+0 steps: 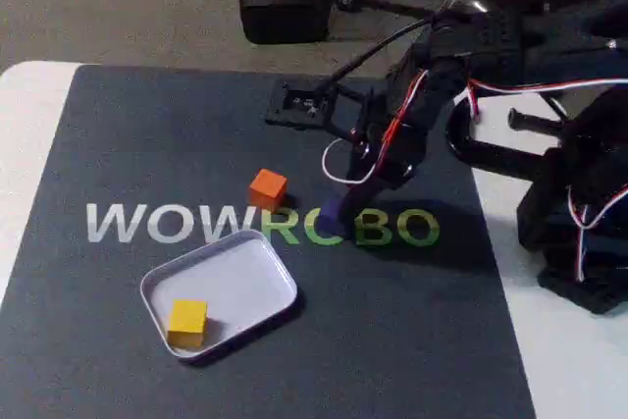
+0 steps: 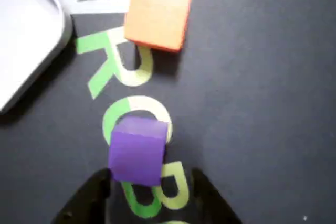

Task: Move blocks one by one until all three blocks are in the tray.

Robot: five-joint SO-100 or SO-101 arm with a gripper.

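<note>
One small yellow cube block (image 1: 186, 322) is already lying inside the shallow silvery-white metal tray (image 1: 257, 287), near the tray's lower left corner in the fixed view. Two blocks are left outside it, so the task is judged to be about a third done. The step in hand is judged to be the picking up of the small purple cube block (image 2: 136, 150).

The purple block is seen on the dark mat (image 1: 118, 144) that covers the worktop, on the green letters printed there, up and to the right of the tray in the fixed view. The small orange cube block (image 1: 267, 188) is sitting between the purple block and the tray's top corner, close to the tray but not touching it.

In the wrist view the black gripper (image 2: 152, 192) is held open, a little wider than the purple block. One finger is seen just beside the block's left side and the other is a bit away from its right side. The block's near end is just inside the gap. Nothing is held yet, and it cannot be told whether the left finger is touching the block.

For the next move, the gripper would need to be pushed a little further over the block, then closed on both sides. After that the block would be lifted and carried to the tray, past the orange block without bumping it.
</note>
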